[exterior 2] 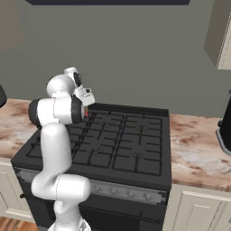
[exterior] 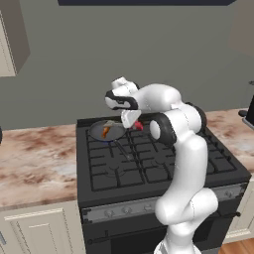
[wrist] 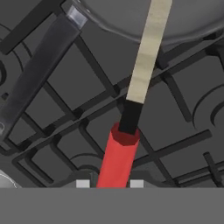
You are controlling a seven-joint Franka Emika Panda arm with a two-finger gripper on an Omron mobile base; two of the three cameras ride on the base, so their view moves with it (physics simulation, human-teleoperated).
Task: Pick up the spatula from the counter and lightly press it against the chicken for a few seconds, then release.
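- Well to the left of the claw (exterior: 133, 120) you see the marbled tabletop (exterior: 34, 158), which meets the black stove (exterior: 149, 163).
- In the hand view, the dark pan handle (wrist: 37, 81) runs slantwise over the grates, to the left of the claw (wrist: 110, 183) and ahead of it.
- The pan (exterior: 94, 133) stands on the back left burner, just beside the claw on its left.
- The chicken (exterior: 105, 132), an orange piece, lies inside the pan.
- The spatula (wrist: 120, 159) is in the claw. Its red handle sits between the two fingertips (wrist: 83, 183), and its beige blade reaches forward over the pan rim. The blade end is outside the hand view, so you cannot tell whether it touches the chicken.
- The claw is clamped on the red handle, above the stove grates.
- Far to the right of the claw (exterior 2: 86, 103), a dark object (exterior 2: 225, 131) stands on the tabletop.
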